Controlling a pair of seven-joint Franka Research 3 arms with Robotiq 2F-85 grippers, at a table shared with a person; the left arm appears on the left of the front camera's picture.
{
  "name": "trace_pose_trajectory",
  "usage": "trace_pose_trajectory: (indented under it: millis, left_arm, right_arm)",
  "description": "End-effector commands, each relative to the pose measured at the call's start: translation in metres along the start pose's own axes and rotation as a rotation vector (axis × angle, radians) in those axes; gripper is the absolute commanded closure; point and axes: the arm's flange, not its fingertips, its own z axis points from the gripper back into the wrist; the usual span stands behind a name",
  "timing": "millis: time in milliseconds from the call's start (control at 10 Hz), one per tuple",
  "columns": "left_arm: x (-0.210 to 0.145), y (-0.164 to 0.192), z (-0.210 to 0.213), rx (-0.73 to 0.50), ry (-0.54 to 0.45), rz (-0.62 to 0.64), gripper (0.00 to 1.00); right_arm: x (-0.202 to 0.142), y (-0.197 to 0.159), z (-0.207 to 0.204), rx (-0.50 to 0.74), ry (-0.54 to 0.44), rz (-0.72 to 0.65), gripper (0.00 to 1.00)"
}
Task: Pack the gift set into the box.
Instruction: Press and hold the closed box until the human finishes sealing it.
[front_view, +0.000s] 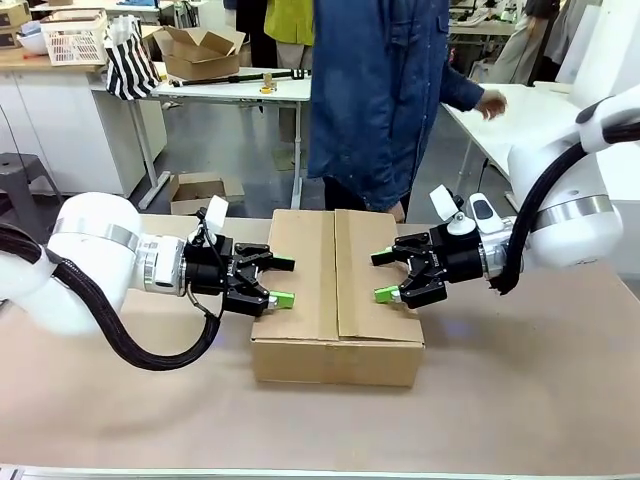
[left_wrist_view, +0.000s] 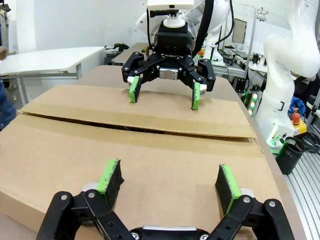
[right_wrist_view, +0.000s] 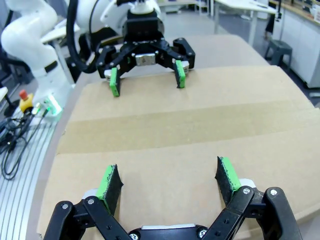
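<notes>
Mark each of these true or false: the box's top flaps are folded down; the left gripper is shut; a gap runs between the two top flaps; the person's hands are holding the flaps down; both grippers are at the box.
1. The top flaps of the box are folded down. True.
2. The left gripper is shut. False: its fingers are wide apart.
3. A gap runs between the two top flaps. True.
4. The person's hands are holding the flaps down. False: one hand is held out over the white table behind.
5. Both the left gripper and the right gripper are at the box. True.
</notes>
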Motion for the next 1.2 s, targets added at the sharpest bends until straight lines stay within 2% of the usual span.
trace_pose_trajectory:
  millis: [0, 1100]
  left_arm:
    - [-0.0002, -0.0044, 0.0029, -0.001, -0.001, 0.001, 0.0]
    - [-0.0002, -0.0044, 0.0029, -0.001, -0.001, 0.001, 0.0]
  right_arm:
    - [0.0004, 0.0, -0.0001, 0.004, -0.006, 0.0, 0.0]
    - [0.0004, 0.0, -0.0001, 0.004, -0.006, 0.0, 0.0]
